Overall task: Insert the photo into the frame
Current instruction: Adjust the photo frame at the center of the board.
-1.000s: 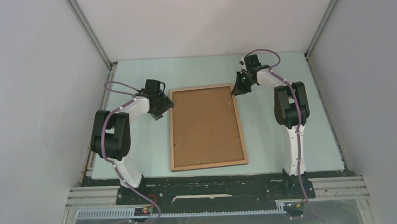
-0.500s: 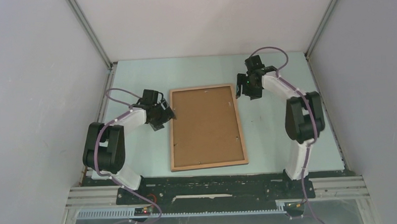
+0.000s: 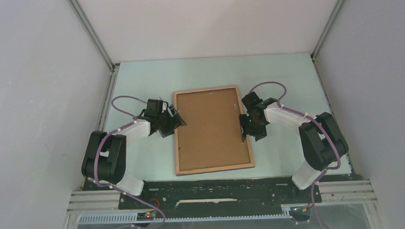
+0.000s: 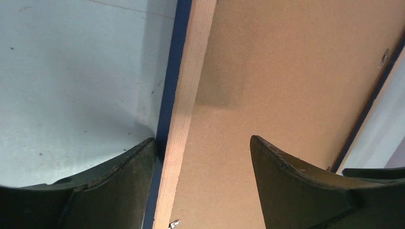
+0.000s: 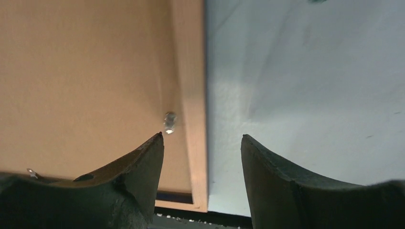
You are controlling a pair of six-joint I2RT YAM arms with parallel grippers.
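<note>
Top external view: the frame lies flat at the middle of the table, wood-brown face up, with the brown backing board sitting inside its rails. The photo is not visible in any view; whether it lies beneath the board cannot be told.

Left gripper is at the frame's left long rail and right gripper at the right long rail, roughly opposite each other. Both are released and hold nothing. In the left wrist view, the rail passes between the parted fingers, one over the table, the other over the board. The right wrist view shows the same arrangement, with a small metal retaining tab on the board just beside the inner fingertip.

Assessment: the step in hand appears to be either securing the board or taking hold of the frame by both long rails; which of the two cannot be settled.

Next move: if the rails are to be gripped, the two grippers should close together. The rails are thin and low, so an uneven pinch could skew the frame.
</note>
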